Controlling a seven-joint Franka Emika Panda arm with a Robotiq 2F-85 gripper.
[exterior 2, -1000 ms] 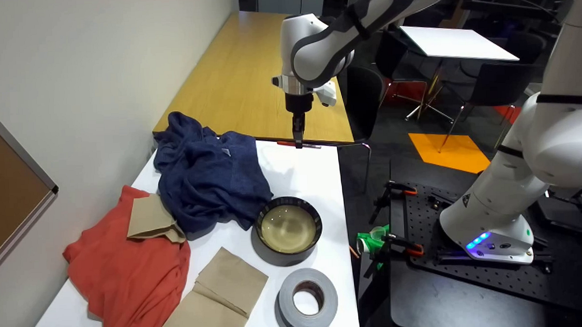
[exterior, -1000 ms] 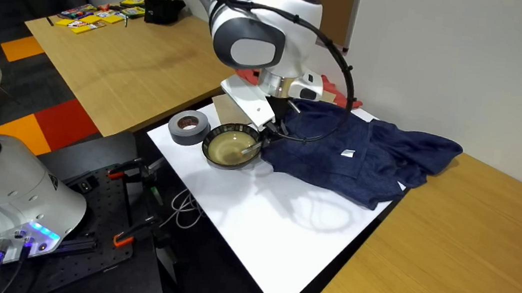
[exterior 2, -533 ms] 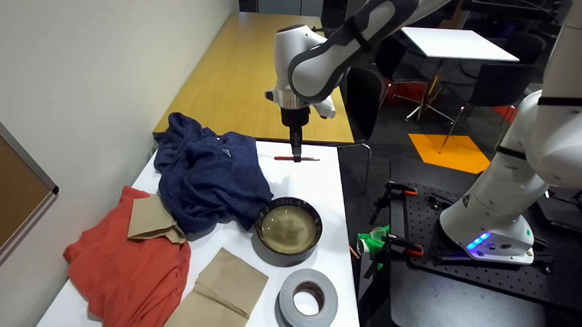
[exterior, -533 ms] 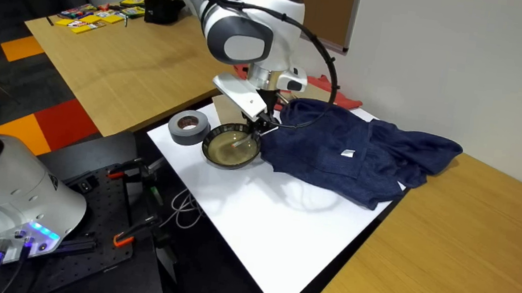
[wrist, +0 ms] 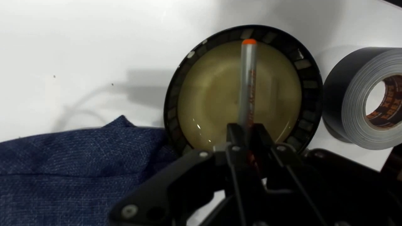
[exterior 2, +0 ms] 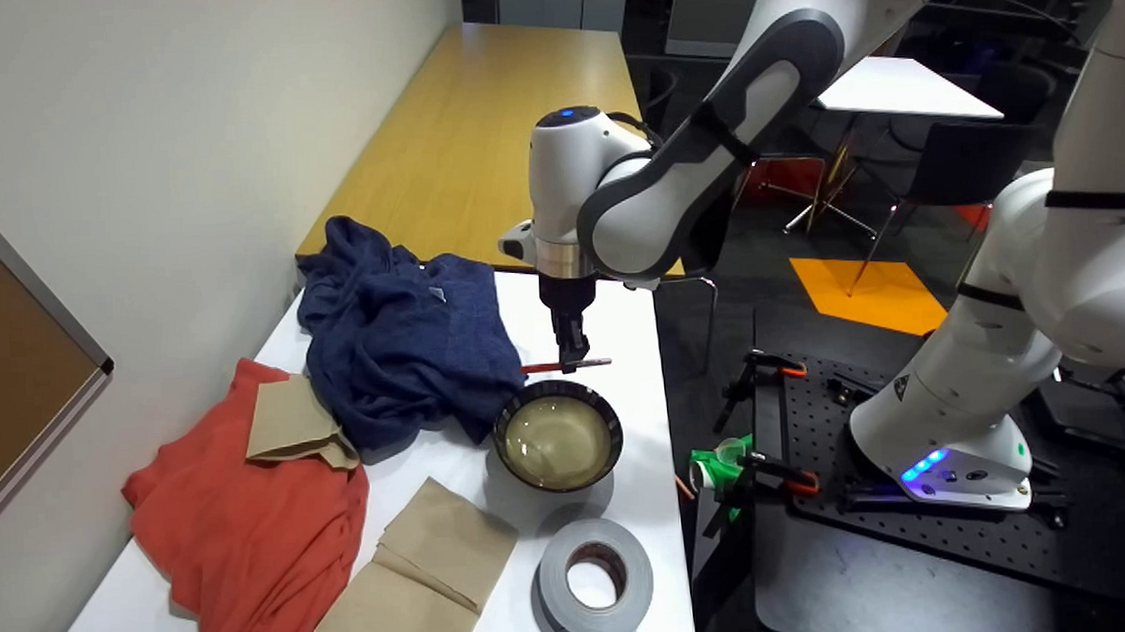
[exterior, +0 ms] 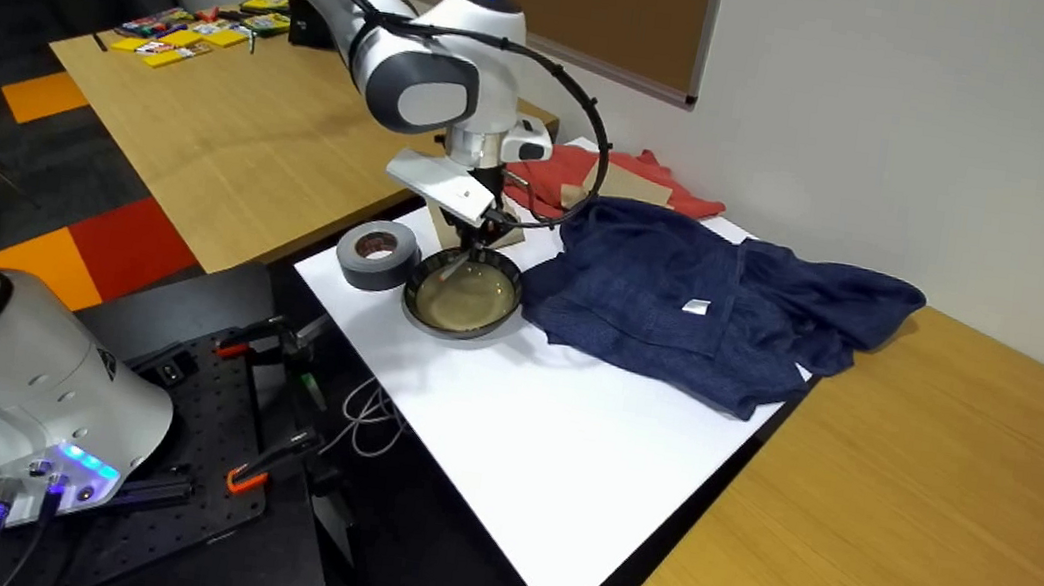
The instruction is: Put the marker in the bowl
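The gripper [wrist: 247,130] clasps the marker [wrist: 248,78] near its middle, and the bowl [wrist: 213,97] seems to lie just below, the marker's long axis pointing across it

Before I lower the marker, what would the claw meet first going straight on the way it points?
Probably the bowl: in the wrist view it lies ahead of the claw, which grips the marker. Depth makes the spot unclear.

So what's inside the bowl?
The bowl shows a glossy beige interior; the marker isn't lying in it but held by the claw. In the wrist view, both cover part of that interior.
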